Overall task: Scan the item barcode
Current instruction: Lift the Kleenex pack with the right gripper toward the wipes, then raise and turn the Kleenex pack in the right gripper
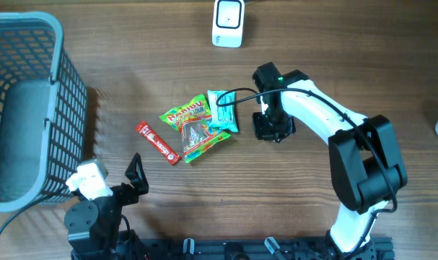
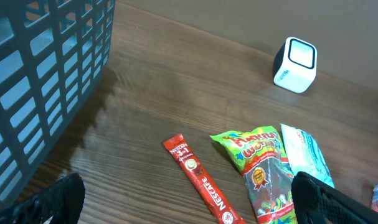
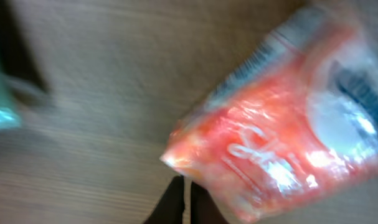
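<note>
Just right of the table's middle, the right gripper (image 1: pixel 273 128) points down at the wood with its fingers pressed together. Its wrist camera is badly blurred. It shows the dark fingertips (image 3: pixel 176 202) meeting at the lower edge of an orange-red packet (image 3: pixel 282 124) of clear film with white print. Whether they pinch that edge or only touch it, I cannot tell. From overhead the packet is hidden under the gripper.

The white scanner (image 1: pixel 227 22) stands at the table's far edge, about midway along it and well apart from the gripper. Just left of the gripper lies a teal-and-white packet (image 1: pixel 222 110). A green gummy bag (image 1: pixel 193 126) lies against that packet's left side and overlaps it. A red coffee stick (image 1: pixel 157 141) lies slanted, a little apart to the left of the bag. The grey basket (image 1: pixel 31 19) takes up the far left corner and runs down the left edge.

The left gripper (image 1: pixel 136 173) sits near the table's near edge, just beside the basket. Its fingers are spread wide, and its camera looks across the stick, the bag and the teal packet toward the scanner.
</note>
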### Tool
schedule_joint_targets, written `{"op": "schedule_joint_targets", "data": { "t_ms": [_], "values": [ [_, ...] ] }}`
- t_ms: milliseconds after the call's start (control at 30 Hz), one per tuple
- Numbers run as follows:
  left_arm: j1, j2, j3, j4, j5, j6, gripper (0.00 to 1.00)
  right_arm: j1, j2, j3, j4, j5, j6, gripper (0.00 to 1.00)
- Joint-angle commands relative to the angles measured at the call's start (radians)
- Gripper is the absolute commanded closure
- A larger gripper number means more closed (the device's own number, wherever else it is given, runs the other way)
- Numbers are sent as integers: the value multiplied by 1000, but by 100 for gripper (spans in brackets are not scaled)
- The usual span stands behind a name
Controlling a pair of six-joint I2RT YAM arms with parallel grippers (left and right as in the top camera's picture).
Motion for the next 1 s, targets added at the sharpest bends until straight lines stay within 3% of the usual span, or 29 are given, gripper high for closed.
{"op": "schedule_joint_targets", "data": {
  "t_ms": [0,167,300,533,667,800,967],
  "values": [
    [-5,-5,-3,2,-10,15,0,4,-9,-3,94,-223,-77,96],
    [-5,-5,-3,2,-10,15,0,9,-9,-3,202,-379,-31,96],
    [-5,-5,-3,2,-10,15,0,14,-5,-16,241,-10,228,96],
    [-5,-5,-3,2,-10,15,0,13,1,-111,343,56,242,96],
    [-5,-5,-3,2,-10,15,0,12,1,-117,243,93,230,96],
    [-5,-5,-3,2,-10,15,0,-12,0,-106,38,297,276,96],
    [-5,-5,-3,2,-10,15,0,-24,-9,-26,-66,232,227,96]
  ]
}}
